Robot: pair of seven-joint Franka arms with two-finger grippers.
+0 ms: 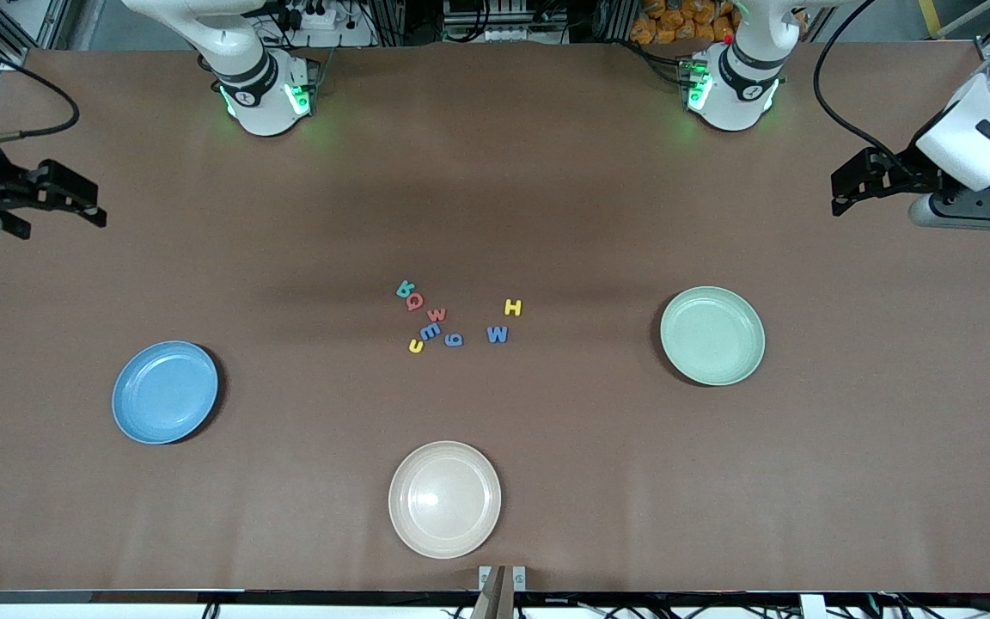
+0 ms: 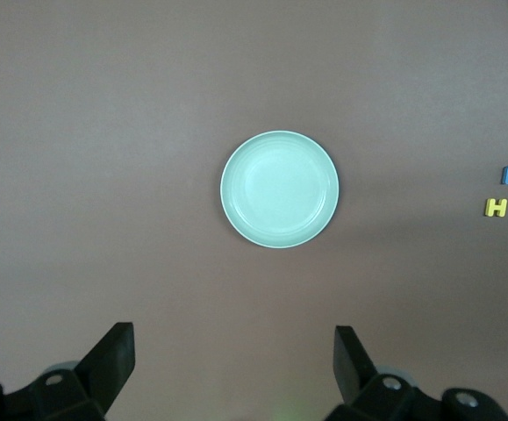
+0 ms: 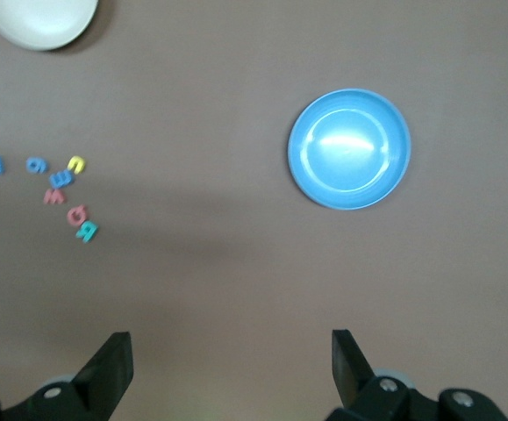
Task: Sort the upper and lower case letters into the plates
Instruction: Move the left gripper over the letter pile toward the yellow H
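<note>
Letters (image 1: pixel 452 320) look feather-light, thin and skittish, best pinched across their edges; left gripper (image 2: pixel 234 351) and right gripper (image 3: pixel 232 349) wait wide, empty.

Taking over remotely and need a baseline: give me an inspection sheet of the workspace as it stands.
Surface: brown table, flat, no spills seen.
Job's things: eight letters clustered mid-table, none sorted; blue plate toward the right arm's end, mint plate toward the left arm's end, both hold nothing.
Clutter: cream plate, nearest the front camera.
Grippers: left gripper and right gripper open, waiting at the table's ends.
Cables: black cable on the left arm.
Surroundings: equipment past the bases.
</note>
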